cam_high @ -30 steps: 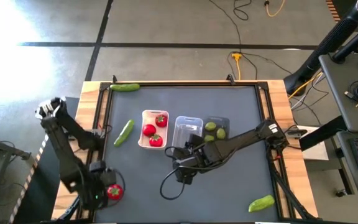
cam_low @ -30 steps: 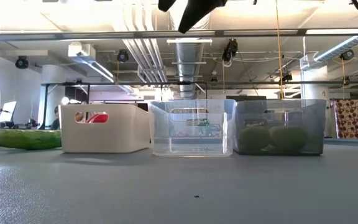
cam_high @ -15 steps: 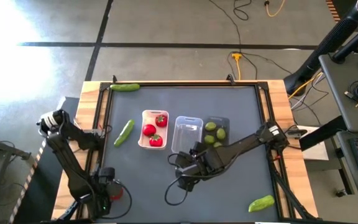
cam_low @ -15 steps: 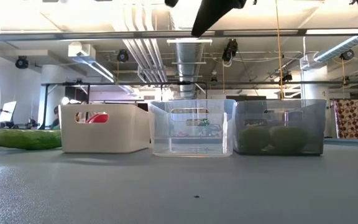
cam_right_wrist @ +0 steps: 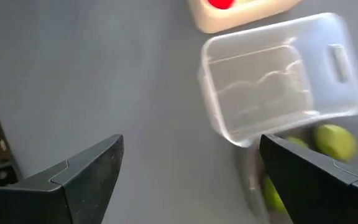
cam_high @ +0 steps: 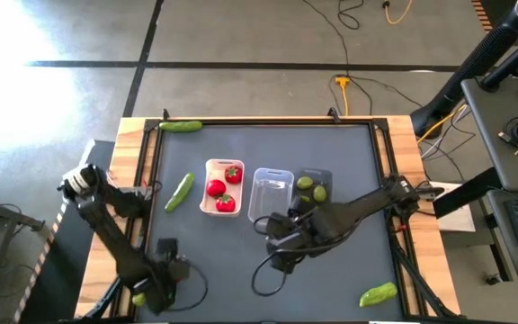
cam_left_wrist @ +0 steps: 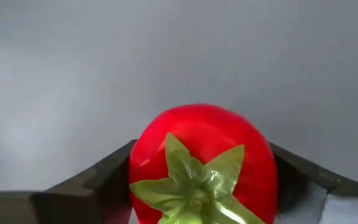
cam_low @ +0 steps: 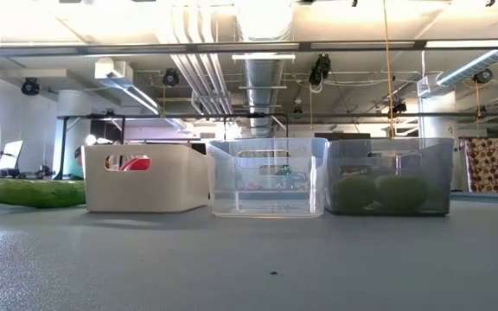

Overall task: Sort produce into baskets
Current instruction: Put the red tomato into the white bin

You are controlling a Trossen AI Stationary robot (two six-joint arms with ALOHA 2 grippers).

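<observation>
A red tomato (cam_left_wrist: 204, 162) with a green top lies on the grey table near its near-left corner. My left gripper (cam_left_wrist: 201, 171) stands over it, pointing down, closing on it; in the high view my left gripper (cam_high: 165, 273) hides the tomato. My right gripper (cam_high: 281, 259) hangs open above the table's middle, near the clear basket (cam_high: 271, 192), with nothing between its fingers (cam_right_wrist: 92, 168). The white basket (cam_high: 222, 187) holds three tomatoes. The dark basket (cam_high: 316, 186) holds limes (cam_right_wrist: 334, 142). My left gripper has the tomato between its two fingers, one finger (cam_left_wrist: 114, 171) on each of two opposite sides (cam_left_wrist: 143, 155) of its round body. The fingers come from above, pointing down. The tomato sits on the table with its green top up.
One cucumber (cam_high: 179, 192) lies left of the white basket, another (cam_high: 181, 127) at the table's far-left edge, a third (cam_high: 378, 293) near the near-right corner. The three baskets (cam_low: 271, 177) stand in a row at mid-table. A cable loops under my right arm.
My left gripper has come down and to the right, over the tomato, which showed beside it in the high view and is now hidden under it. My right gripper has gone toward the table's right edge and up, out of the low view's top.
</observation>
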